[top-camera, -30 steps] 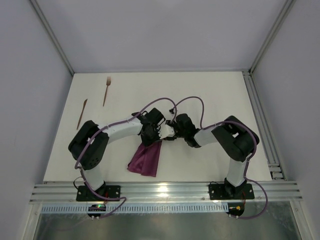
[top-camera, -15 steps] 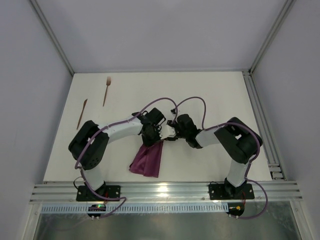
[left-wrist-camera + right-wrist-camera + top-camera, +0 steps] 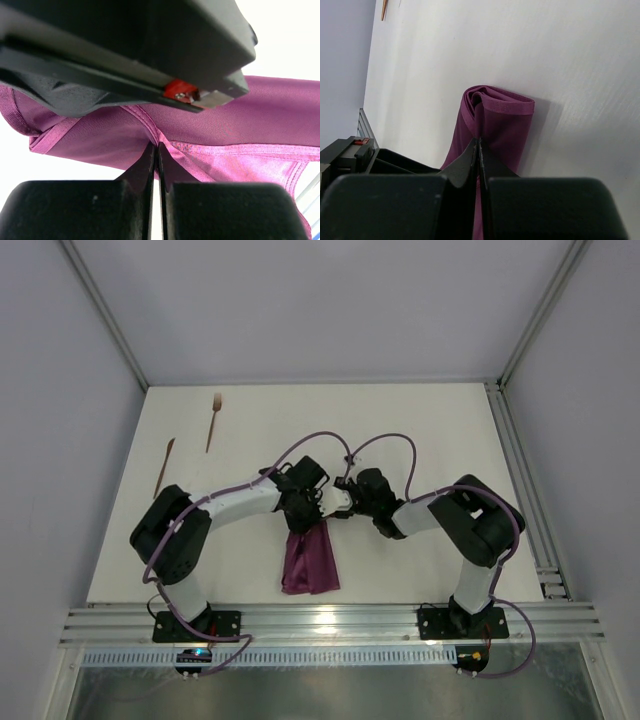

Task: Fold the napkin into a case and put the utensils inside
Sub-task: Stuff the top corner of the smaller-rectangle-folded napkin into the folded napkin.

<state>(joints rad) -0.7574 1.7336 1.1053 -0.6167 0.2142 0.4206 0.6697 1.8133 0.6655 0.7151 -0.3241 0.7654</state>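
The plum-purple napkin (image 3: 309, 560) lies folded, pinched by both grippers, near the table's middle front, its lower end near the front edge. My left gripper (image 3: 302, 523) is shut on the cloth's upper hem (image 3: 157, 141). My right gripper (image 3: 327, 517) is shut on the same top edge (image 3: 479, 135), close beside the left one. In the right wrist view the napkin (image 3: 495, 125) lies on the table as a narrow fold. The utensils lie at the far left: a wooden fork (image 3: 213, 420) and a slim knife-like stick (image 3: 164, 466).
A metal rail (image 3: 330, 622) runs along the table's near edge below the napkin. A side rail (image 3: 520, 480) lines the right edge. Purple cables (image 3: 380, 445) loop above both wrists.
The napkin's front end has shifted right and now lies straighter in front of the grippers. Both grippers stay pinched on its top edge at nearly the same spot.
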